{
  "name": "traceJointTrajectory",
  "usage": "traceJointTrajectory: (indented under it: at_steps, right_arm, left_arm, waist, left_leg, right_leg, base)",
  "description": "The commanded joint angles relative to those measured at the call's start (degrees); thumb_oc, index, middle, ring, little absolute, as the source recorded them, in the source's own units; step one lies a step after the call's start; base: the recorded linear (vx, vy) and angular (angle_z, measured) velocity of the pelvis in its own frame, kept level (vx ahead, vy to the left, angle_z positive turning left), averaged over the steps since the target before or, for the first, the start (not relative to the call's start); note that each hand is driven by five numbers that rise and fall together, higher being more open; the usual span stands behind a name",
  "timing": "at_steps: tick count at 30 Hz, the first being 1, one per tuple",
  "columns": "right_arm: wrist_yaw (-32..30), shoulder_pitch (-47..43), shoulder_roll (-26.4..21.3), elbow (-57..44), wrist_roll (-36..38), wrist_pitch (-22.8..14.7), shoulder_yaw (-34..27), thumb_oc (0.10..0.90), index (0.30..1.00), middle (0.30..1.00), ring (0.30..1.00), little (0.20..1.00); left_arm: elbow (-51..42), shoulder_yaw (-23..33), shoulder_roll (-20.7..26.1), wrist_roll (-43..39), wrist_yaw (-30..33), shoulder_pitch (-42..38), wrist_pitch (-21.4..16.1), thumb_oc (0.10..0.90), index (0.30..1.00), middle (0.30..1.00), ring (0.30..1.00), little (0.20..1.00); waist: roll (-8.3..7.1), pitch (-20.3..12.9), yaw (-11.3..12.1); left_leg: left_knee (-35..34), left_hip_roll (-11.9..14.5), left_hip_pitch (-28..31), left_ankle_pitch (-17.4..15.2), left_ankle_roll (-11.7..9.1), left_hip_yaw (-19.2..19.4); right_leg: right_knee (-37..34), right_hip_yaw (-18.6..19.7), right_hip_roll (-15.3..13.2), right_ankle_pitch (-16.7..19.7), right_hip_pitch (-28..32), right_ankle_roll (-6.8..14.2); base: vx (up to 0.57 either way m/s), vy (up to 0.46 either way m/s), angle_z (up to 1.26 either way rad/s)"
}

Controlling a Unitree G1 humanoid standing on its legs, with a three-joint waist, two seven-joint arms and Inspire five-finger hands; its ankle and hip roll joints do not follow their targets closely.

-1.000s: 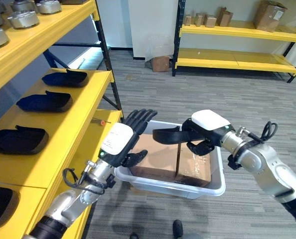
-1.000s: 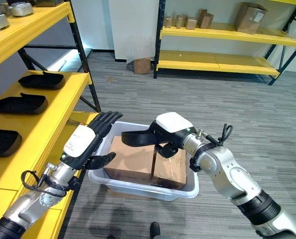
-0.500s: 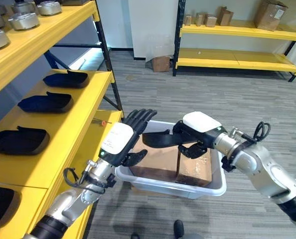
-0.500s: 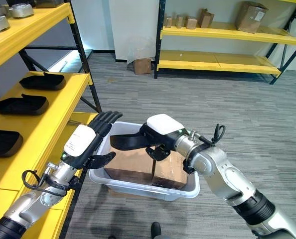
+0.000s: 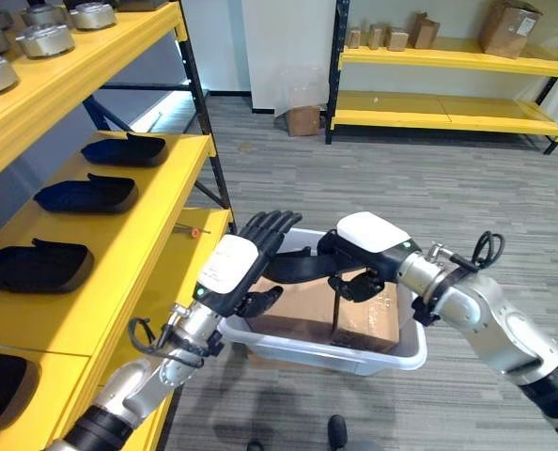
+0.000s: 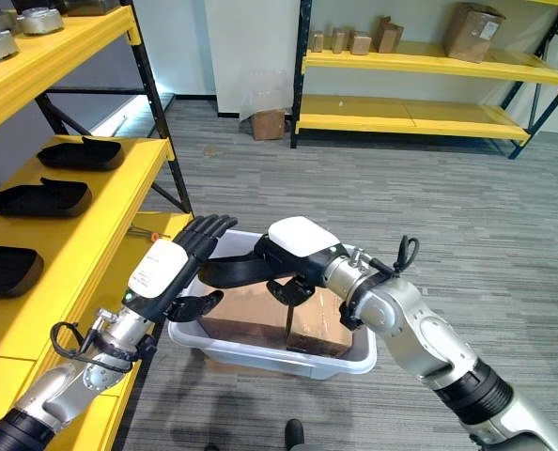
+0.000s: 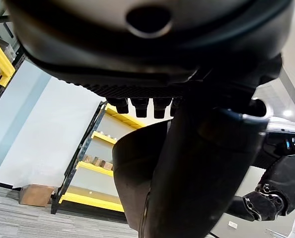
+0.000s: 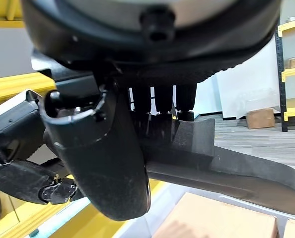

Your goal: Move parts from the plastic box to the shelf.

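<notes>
Four black parts point(image 5: 84, 193) lie in a row on the yellow shelf point(image 5: 157, 246). One more black part point(image 6: 237, 271) is pinched in the right hand point(image 6: 298, 252) above the plastic box point(image 5: 399, 351), which holds two cardboard boxes point(image 5: 302, 306). Left hand point(image 5: 237, 270), fingers straight, meets its tip.

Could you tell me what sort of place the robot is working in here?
Probably a warehouse or parts storeroom: yellow shelving racks hold rows of black moulded parts, cardboard boxes sit on a far rack, and a plastic box stands on the grey floor.
</notes>
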Motion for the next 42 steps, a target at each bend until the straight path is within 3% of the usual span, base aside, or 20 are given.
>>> traceJointTrajectory:
  at_steps: [1,17,27,36,39,42]
  right_arm:
    - [-6.8,-11.3,1.1,-2.5,-1.2,-4.0,0.1,0.400,0.300,0.300,0.300,0.300]
    - [-11.6,-11.4,1.2,3.9,-5.4,-11.7,2.5,0.400,0.300,0.300,0.300,0.300]
    - [-14.1,-12.8,0.6,5.9,-6.3,-13.8,4.8,0.400,0.300,0.300,0.300,0.300]
    - [-15.0,-13.5,0.0,5.5,-7.6,-14.7,5.8,0.400,0.300,0.300,0.300,0.300]
    - [-15.2,-16.6,2.0,6.6,-7.6,-13.6,8.4,0.400,0.300,0.300,0.300,0.300]
    - [-15.3,-18.7,2.7,7.3,-7.1,-13.2,9.7,0.400,0.300,0.300,0.300,0.300]
  left_arm:
    - [-0.2,-0.9,-0.3,-0.4,4.3,-8.0,-1.2,0.900,1.000,1.000,1.000,1.000]
    - [-1.5,0.1,2.3,-3.9,1.7,-8.7,-2.8,0.900,1.000,1.000,1.000,1.000]
    - [-3.2,1.8,4.4,-5.0,0.7,-8.8,-3.8,0.900,1.000,1.000,1.000,1.000]
    - [-5.6,4.2,5.6,-8.8,-4.1,-7.3,-5.0,0.900,1.000,1.000,1.000,1.000]
    - [-4.7,-1.2,2.2,-7.8,-3.6,-11.6,0.0,0.900,1.000,1.000,1.000,1.000]
    - [-3.6,-4.4,0.4,-5.8,-2.8,-13.8,2.5,0.900,1.000,1.000,1.000,1.000]
  waist:
    - [-1.33,-4.1,0.1]
    - [-1.12,-4.1,1.2]
    - [-1.08,-4.2,1.7]
    - [-0.96,-4.1,2.4]
    - [-1.18,-4.3,1.9]
    - [-1.36,-4.5,1.6]
  left_leg:
    - [-0.1,1.9,0.9,-4.8,-0.6,-1.1]
    - [-0.1,2.0,1.0,-4.8,-0.5,-2.0]
    - [-0.1,2.0,1.2,-4.7,-0.6,-2.3]
    - [-0.2,1.9,1.0,-4.6,-0.6,-2.3]
    - [-0.2,2.0,1.2,-4.7,-0.6,-2.4]
    - [-0.2,2.0,0.9,-4.5,-0.6,-2.2]
  right_leg:
    - [0.3,3.4,-3.3,-6.5,3.7,5.9]
    - [0.6,2.7,-3.1,-7.2,4.1,5.7]
    - [0.5,2.3,-3.2,-7.2,4.4,5.6]
    - [0.3,1.8,-3.2,-7.0,4.4,5.5]
    - [0.4,2.0,-3.0,-7.1,4.5,5.4]
    - [0.5,2.2,-3.0,-6.9,4.1,5.4]
  base:
    - [0.00,0.000,0.00]
    - [0.00,0.000,0.00]
    - [0.00,0.000,0.00]
    - [-0.01,-0.003,0.02]
    - [0.00,-0.010,0.03]
    - [0.00,0.000,0.00]
